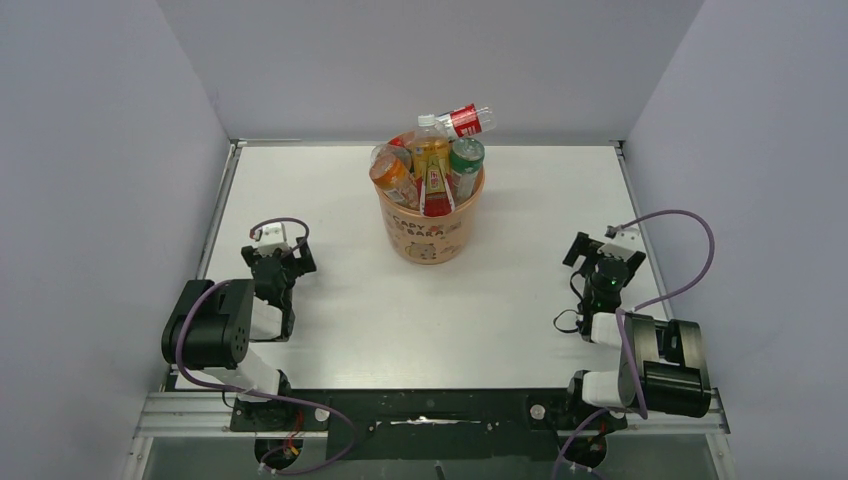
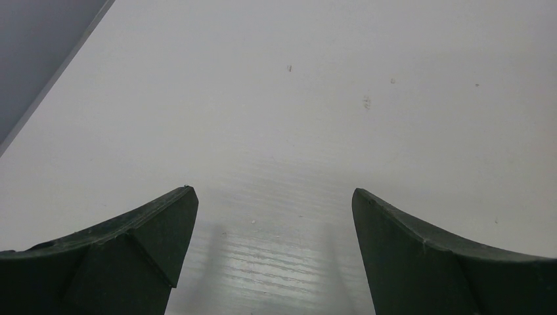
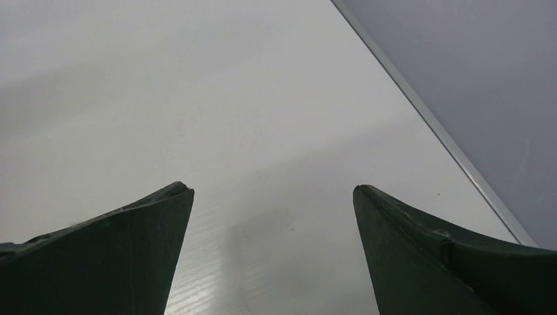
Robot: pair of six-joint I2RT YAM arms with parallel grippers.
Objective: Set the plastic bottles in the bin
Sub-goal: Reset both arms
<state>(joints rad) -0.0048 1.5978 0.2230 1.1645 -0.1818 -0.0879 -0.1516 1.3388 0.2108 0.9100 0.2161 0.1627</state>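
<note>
As far as the overhead view shows, task: it looks finished, and I judge nothing is left for me to fetch.
table (image 1: 330, 330): one, white, walled on three sides; I see nothing loose lying on it.
bin (image 1: 430, 240): one, round and pale orange, standing at the far middle of the table, well apart from both my hands.
bottles (image 1: 432, 150): six that I can count, heaped above the rim. There is an orange one, a green one, a yellowish one standing upright, a red-labelled one leaning at the front, a clear one at the left, and a clear red-labelled one lying across the top with its end jutting past the rim. Any lower down are hidden from me.
left hand (image 2: 274, 193): one, fingers spread wide with only bare table between them, parked low near the left edge.
right hand (image 3: 272, 190): one, fingers spread wide too, holding nothing, still moving near the right edge beside the wall.
</note>
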